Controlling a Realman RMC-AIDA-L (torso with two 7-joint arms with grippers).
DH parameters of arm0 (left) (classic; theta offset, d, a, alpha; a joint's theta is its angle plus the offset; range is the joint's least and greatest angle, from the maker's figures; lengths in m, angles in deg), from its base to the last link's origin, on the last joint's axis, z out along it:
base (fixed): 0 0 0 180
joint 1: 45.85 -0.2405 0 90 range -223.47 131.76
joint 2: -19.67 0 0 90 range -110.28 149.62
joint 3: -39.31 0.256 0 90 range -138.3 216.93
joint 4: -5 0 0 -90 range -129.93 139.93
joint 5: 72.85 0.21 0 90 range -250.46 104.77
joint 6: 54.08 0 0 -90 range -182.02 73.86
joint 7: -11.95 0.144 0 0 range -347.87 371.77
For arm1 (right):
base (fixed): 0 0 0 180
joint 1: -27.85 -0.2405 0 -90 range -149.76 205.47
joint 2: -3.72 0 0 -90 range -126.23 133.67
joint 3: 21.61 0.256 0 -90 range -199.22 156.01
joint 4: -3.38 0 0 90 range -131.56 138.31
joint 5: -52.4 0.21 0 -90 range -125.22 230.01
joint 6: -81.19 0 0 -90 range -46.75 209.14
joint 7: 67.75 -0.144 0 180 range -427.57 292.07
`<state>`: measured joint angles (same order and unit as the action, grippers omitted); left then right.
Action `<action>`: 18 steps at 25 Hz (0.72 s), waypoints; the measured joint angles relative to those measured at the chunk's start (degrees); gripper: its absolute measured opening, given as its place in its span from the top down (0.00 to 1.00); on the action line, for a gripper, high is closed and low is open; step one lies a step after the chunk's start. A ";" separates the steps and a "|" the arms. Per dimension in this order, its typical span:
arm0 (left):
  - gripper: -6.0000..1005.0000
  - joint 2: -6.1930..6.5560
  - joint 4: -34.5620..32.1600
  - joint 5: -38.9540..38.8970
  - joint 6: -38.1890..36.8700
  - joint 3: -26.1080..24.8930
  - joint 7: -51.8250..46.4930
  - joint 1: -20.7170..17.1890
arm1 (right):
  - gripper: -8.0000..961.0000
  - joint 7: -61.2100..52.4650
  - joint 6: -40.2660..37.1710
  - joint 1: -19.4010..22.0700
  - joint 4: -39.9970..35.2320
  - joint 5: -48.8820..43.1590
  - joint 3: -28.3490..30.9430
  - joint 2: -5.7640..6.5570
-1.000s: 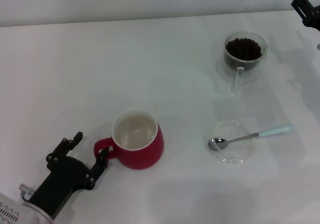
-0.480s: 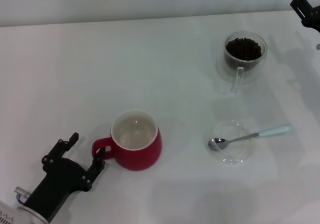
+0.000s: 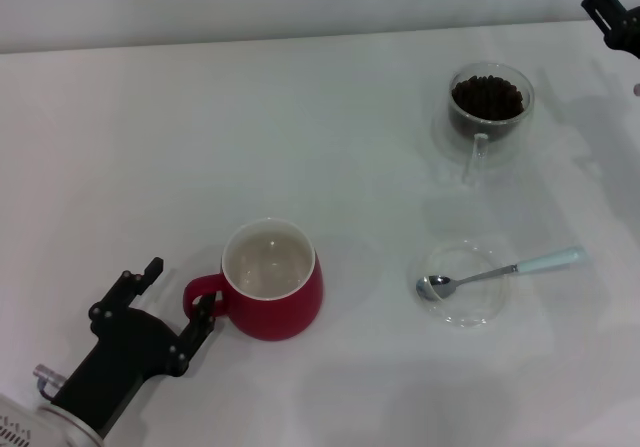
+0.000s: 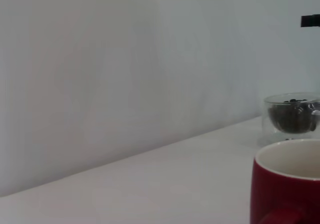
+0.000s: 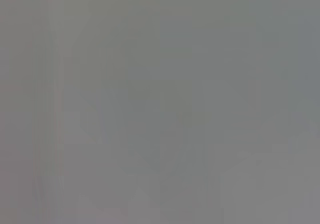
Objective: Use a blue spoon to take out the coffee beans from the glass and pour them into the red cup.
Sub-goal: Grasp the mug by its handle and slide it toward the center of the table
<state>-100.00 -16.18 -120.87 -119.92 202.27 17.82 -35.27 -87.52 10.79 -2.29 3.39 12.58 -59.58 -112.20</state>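
The red cup (image 3: 271, 281) stands upright at the front left, and its cream inside looks empty. Its handle points at my left gripper (image 3: 180, 287), which is open, with one fingertip (image 3: 206, 308) right by the handle. The cup also shows in the left wrist view (image 4: 287, 184). The glass (image 3: 489, 104), holding a heap of coffee beans (image 3: 487, 95), stands at the back right and also shows in the left wrist view (image 4: 292, 116). The blue spoon (image 3: 500, 271) lies with its bowl in a clear saucer (image 3: 463, 283). My right gripper (image 3: 607, 4) hangs at the far right corner, away from everything.
The white table (image 3: 300, 137) runs back to a pale wall. The right wrist view shows only plain grey. A dark part, probably the right arm, shows at the edge of the left wrist view (image 4: 311, 20).
The left gripper drew back a little toward the front left, then edged forward again. The red cup shifted slightly left. The right arm stayed at the corner.
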 joint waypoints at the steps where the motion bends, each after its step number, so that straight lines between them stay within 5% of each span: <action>1: 0.33 0.03 0.03 0.14 0.00 0.00 0.06 0.02 | 0.09 0.00 0.00 -0.11 -0.01 0.00 0.00 0.00; 18: 0.33 0.05 0.26 3.74 -0.71 -0.01 3.57 -0.83 | 0.09 0.33 0.49 -1.27 -0.25 0.00 0.01 0.18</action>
<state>-99.94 -15.92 -117.14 -120.63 202.26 21.39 -36.10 -87.19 11.29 -3.56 3.14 12.58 -59.57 -112.02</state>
